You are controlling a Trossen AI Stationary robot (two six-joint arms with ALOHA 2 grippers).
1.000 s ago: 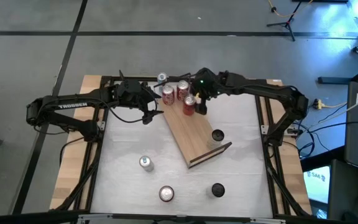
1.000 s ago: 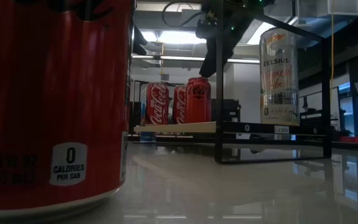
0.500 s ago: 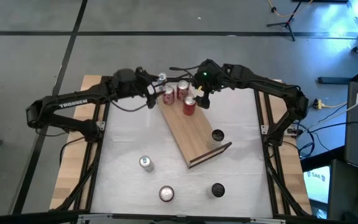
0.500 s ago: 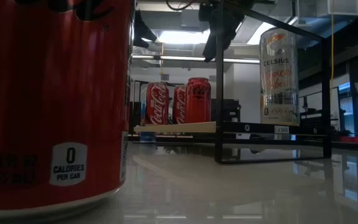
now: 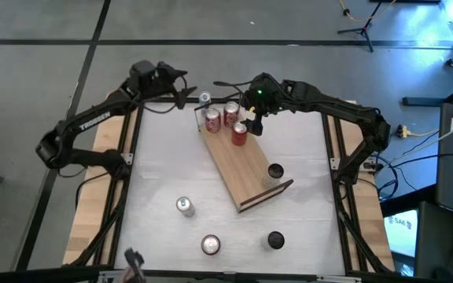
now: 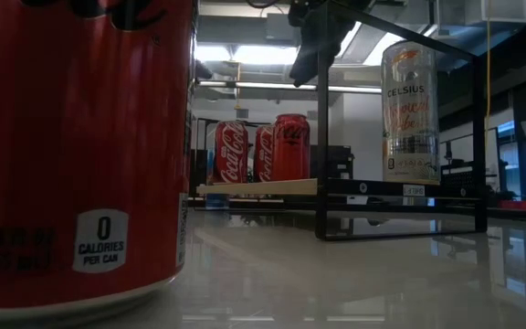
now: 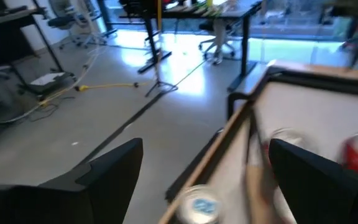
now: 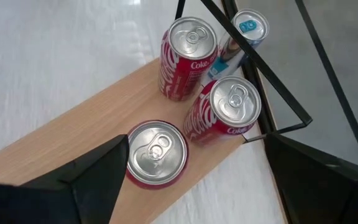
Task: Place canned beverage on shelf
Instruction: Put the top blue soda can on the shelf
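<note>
Three red cans (image 8: 194, 93) stand upright at the far end of the light-wood shelf (image 5: 246, 169); one of them (image 5: 240, 132) is nearest my right gripper. A blue-topped can (image 8: 247, 28) stands just beyond the shelf's black wire rail. My right gripper (image 8: 207, 180) hangs open above the red cans and touches nothing; it also shows in the high view (image 5: 252, 124). My left gripper (image 5: 183, 93) is open at the table's far left, pointing out over the far edge, with nothing between its fingers (image 7: 104, 174).
A tall Celsius can (image 6: 409, 110) stands near the shelf's near end. Loose cans stand on the white table toward its near edge: a silver one (image 5: 184, 206), a red one (image 5: 211, 244) and a black one (image 5: 275, 240). Black frame rails (image 5: 132, 157) run along both table sides.
My left gripper has swung away from the shelf's far end toward the table's far left corner, staying open. My right gripper has risen, still open, from beside the nearest red can's top. The cans have kept still.
</note>
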